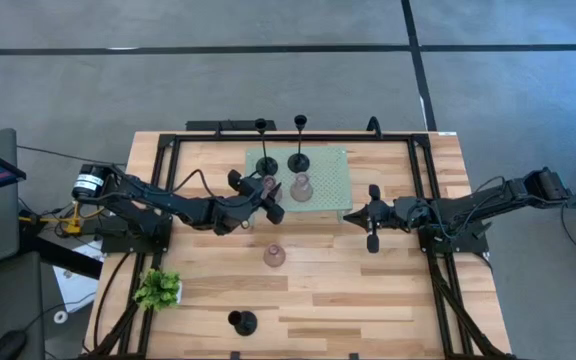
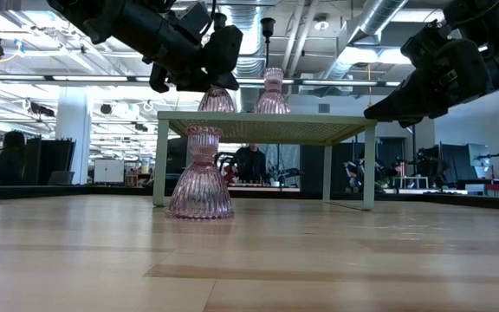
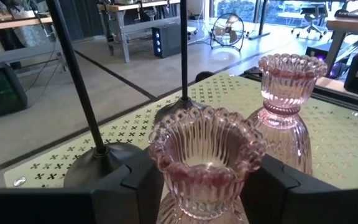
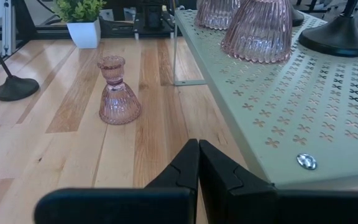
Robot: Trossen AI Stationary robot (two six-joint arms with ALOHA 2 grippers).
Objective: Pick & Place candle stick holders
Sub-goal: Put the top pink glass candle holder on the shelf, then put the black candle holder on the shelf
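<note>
My left gripper [image 1: 268, 192] is opening around a pink ribbed candle stick holder [image 3: 205, 158] over the near left part of the pale green perforated stand [image 1: 323, 175]. A second pink holder [image 3: 284, 109] and two black thin-stemmed holders [image 1: 266, 163] [image 1: 298, 160] stand on their bases on the stand. A third pink holder [image 1: 274, 255] and a third black holder [image 1: 242, 322] stand on the table. My right gripper [image 1: 372, 217] is shut and empty, just right of the stand, above the table. My left gripper is around the pink holder's cup just under its beaded rim [image 3: 166, 163], one finger [image 3: 132, 186] on each side. The fingers come level from the table's left side. The holder is upright, its base [image 2: 217, 106] at the stand's top; whether it rests there, I cannot tell.
A small green plant [image 1: 158, 290] in a white pot stands near the table's near left corner. Black frame rails run along the table's left, right and far sides. Bare wood lies between the stand and the near edge.
</note>
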